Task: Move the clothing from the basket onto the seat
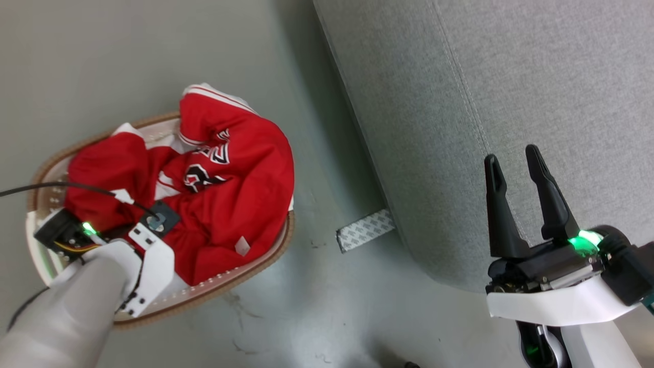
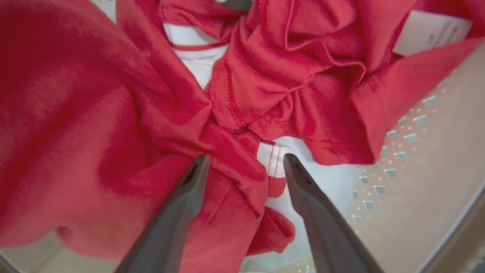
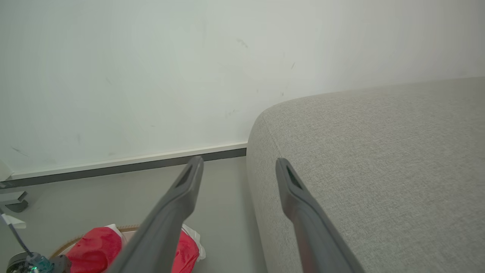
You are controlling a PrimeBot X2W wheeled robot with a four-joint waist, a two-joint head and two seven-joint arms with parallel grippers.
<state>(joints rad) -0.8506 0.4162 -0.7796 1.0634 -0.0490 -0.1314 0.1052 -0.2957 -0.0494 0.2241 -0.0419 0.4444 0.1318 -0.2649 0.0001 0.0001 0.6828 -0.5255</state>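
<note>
One patterned strip [image 1: 365,230] beside the seat [image 1: 511,102]

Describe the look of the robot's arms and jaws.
Left arm: pale grey forearm, white wrist bracket, thin black cable, green light. Right arm: white bracket, black housing, green light; its jaws are two long, dark, tapering fingers.
</note>
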